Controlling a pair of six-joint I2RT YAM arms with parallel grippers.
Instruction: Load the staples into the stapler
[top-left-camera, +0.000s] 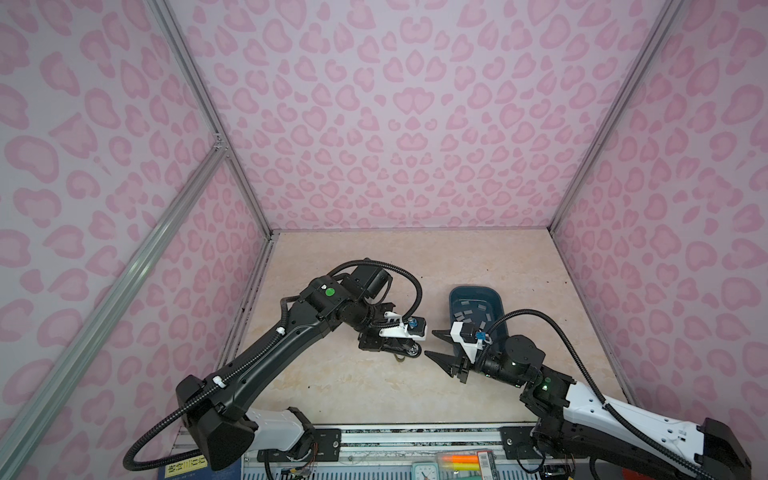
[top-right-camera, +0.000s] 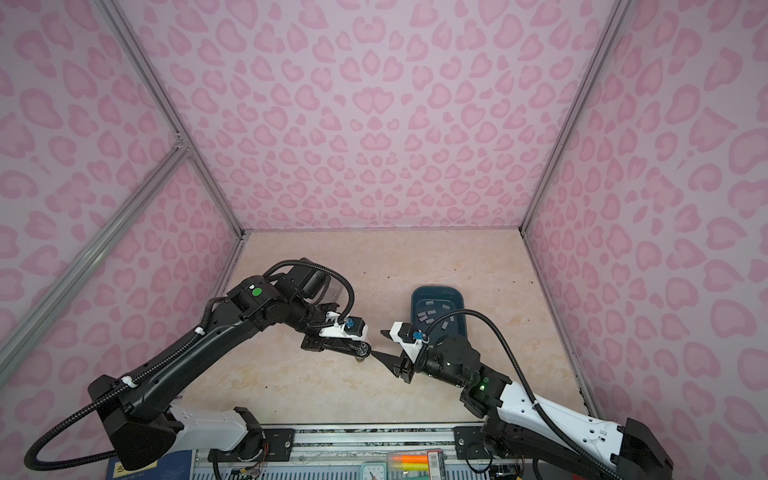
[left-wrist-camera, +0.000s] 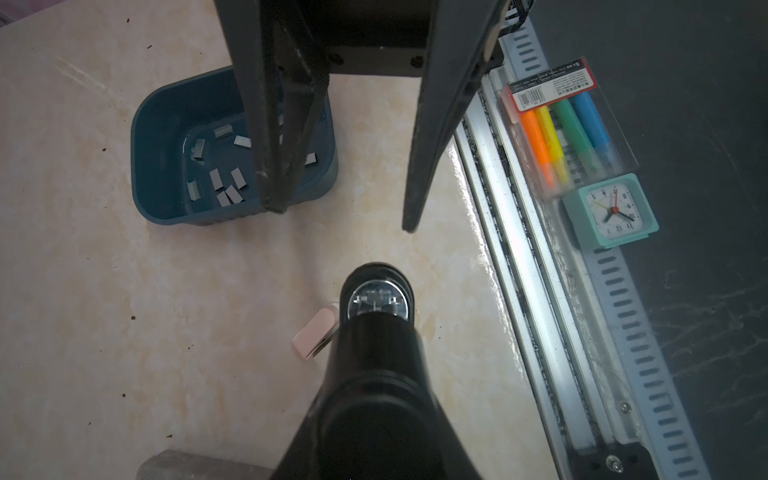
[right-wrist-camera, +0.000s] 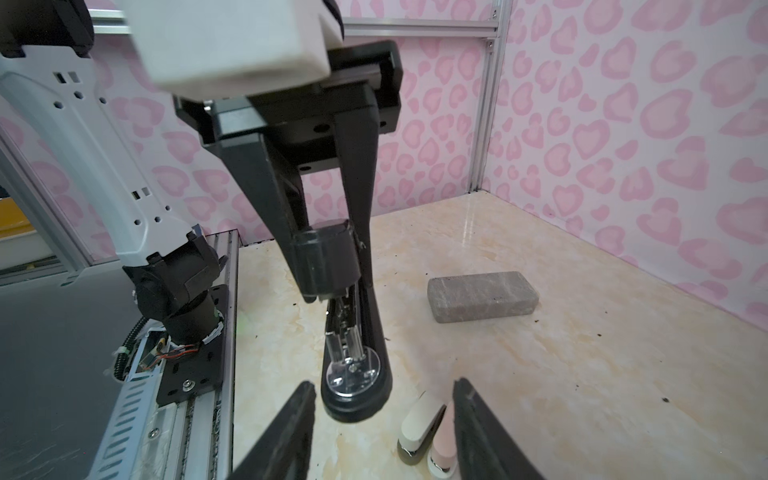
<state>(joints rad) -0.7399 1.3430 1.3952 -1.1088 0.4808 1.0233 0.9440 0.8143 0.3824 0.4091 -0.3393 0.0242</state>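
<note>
As the left pincer (right-wrist-camera: 338, 286) bites shut on the back end of the black stapler (right-wrist-camera: 357, 386), nose pointing across at its partner, the right pincer (top-left-camera: 429, 342) hangs just beside that nose, jaws half spread and carrying nothing. Whether the magazine is open I can't tell from here. Just behind the right pincer, on the counter (top-left-camera: 353, 395), sits the dark blue bin (top-left-camera: 476, 289). That's where the staples (left-wrist-camera: 224, 183) are: about a dozen little grey strips scattered flat on its floor, some touching, none lifted yet. By my reckoning they'll be featherweight and stiff, but slick and brittle, likely to snap apart if squeezed hard or bent. Lying flat, they offer little to grab. I'd pinch one lone strip across its narrow width, on the long sides, well clear of the bin wall, and keep it level for the channel. The stapler itself looks rigid and solid, and the rear seems a sound place to hold it.
</note>
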